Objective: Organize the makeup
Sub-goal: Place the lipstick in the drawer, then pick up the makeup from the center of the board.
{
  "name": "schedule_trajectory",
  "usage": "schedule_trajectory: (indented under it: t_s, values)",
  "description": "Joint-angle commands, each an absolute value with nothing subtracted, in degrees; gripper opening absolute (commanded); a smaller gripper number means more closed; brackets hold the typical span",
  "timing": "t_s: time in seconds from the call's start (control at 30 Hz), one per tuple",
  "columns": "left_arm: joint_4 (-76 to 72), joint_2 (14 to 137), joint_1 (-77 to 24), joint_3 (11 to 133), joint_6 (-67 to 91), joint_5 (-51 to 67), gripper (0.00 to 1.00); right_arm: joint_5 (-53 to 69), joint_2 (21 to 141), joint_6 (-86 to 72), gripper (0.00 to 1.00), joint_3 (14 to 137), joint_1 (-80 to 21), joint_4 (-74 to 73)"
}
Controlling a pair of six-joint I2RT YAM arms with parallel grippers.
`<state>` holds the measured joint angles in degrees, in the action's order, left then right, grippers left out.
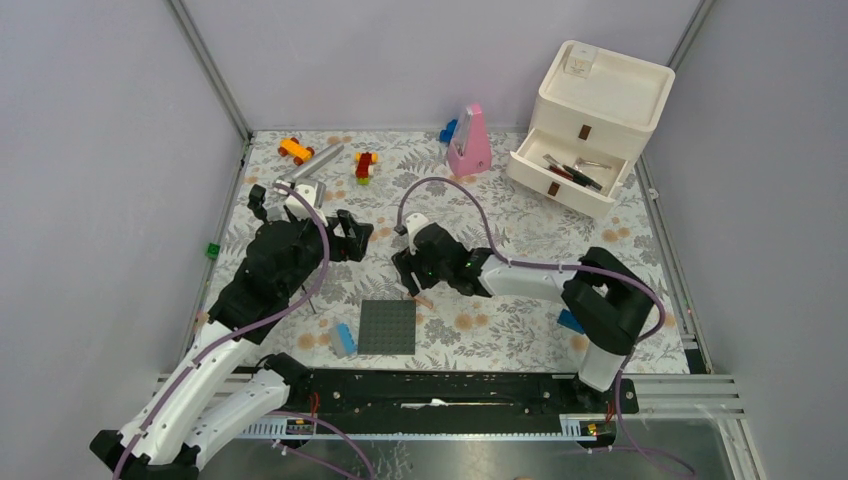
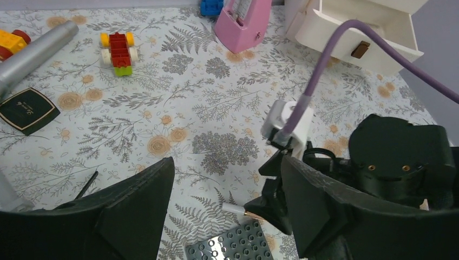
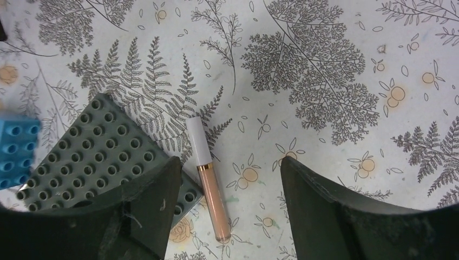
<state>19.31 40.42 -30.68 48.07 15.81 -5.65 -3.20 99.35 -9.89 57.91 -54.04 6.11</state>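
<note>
A pale peach lip gloss tube [image 3: 208, 179] with a white cap lies flat on the floral table beside the grey studded plate [image 3: 103, 154]. My right gripper [image 3: 230, 165] is open and hangs just above the tube, which lies between the fingers, nearer the left one. In the top view the right gripper [image 1: 412, 278] stands over the tube [image 1: 423, 299]. My left gripper [image 1: 353, 236] is open and empty, to the left of the right one. The left wrist view shows the tube's cap [image 2: 236, 208] and a black compact [image 2: 27, 110]. Brushes [image 1: 573, 172] lie in an open drawer.
A white drawer unit [image 1: 600, 95] stands at the back right with its lower drawer open. A pink stand [image 1: 470, 143], toy bricks [image 1: 365, 166], an orange toy [image 1: 295, 150] and a silver tube [image 1: 312, 163] lie at the back. A blue brick [image 1: 344, 339] lies left of the plate.
</note>
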Motion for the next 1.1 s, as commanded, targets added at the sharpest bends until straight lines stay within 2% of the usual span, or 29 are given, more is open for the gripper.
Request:
schedule_trajectory:
  t_s: [0.0,0.33,0.67,0.73,0.83,0.9,1.07]
  values:
    - [15.87,40.31,-30.15,47.89,14.77,-3.43,0.78,-9.66,102.75,-6.61,0.74,63.67,-56.95,1.63]
    - [16.03,40.14,-29.71,47.81,14.55,-3.35,0.78,-16.62,108.36,-5.0,0.7,67.52,-59.08,-4.21]
    - [16.05,40.31,-29.46,47.81,14.68,-2.99,0.78,-12.68,109.29,-6.5,0.71,67.56,-59.1,-2.72]
    - [16.13,40.72,-29.44,47.81,14.6,-3.12,0.78,-12.77,110.01,-6.41,0.66,68.31,-59.06,-3.69]
    - [16.37,42.33,-29.44,48.37,14.71,-3.1,0.79,-11.58,111.15,-6.36,0.51,68.96,-59.05,-5.5]
    - [17.96,45.55,-29.44,50.02,15.35,-3.14,0.79,-10.94,111.59,-7.18,0.45,68.85,-59.05,-6.01]
    - [26.19,58.77,-30.06,58.59,17.0,-2.94,0.75,-10.62,111.8,-8.81,0.39,67.67,-59.08,-6.59]
